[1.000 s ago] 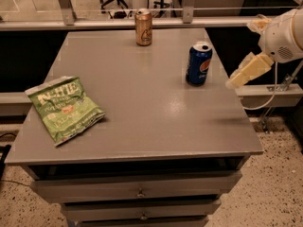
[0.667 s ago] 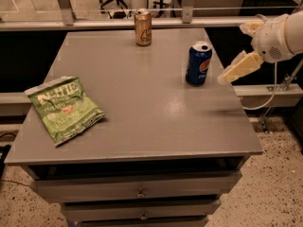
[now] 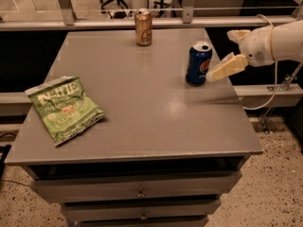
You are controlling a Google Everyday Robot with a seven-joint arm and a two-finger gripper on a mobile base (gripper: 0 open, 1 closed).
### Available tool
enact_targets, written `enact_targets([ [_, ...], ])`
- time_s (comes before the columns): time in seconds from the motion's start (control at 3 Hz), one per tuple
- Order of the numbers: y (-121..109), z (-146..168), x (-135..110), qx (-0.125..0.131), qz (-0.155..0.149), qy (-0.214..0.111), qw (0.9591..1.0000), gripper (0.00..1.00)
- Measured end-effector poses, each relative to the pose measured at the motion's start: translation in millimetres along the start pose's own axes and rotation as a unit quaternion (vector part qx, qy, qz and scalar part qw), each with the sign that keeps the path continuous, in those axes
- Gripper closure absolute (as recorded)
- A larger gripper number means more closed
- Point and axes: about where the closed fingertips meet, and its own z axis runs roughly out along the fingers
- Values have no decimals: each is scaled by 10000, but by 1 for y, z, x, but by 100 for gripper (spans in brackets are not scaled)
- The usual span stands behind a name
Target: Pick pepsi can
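While the dark blue pepsi can [image 3: 198, 64] with its silver top stands upright near the right edge of the grey counter [image 3: 142, 108], my cream two-finger claw [image 3: 220, 55] has swung leftward to just beside it, fingers [image 3: 227, 67] spread; I judge the grasp is close.

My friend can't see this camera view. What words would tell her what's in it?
An open robot gripper hangs just right of a blue pepsi can standing on a grey table. A gold can stands near the far edge, and a green chip bag lies on the left.
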Motion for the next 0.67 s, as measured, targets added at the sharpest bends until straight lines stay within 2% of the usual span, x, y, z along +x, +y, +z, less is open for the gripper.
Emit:
enact_targets([
  [0.33, 1, 21, 2, -189, 166, -248, 9994, 0],
  [0.67, 3, 41, 5, -376, 367, -486, 9974, 23],
])
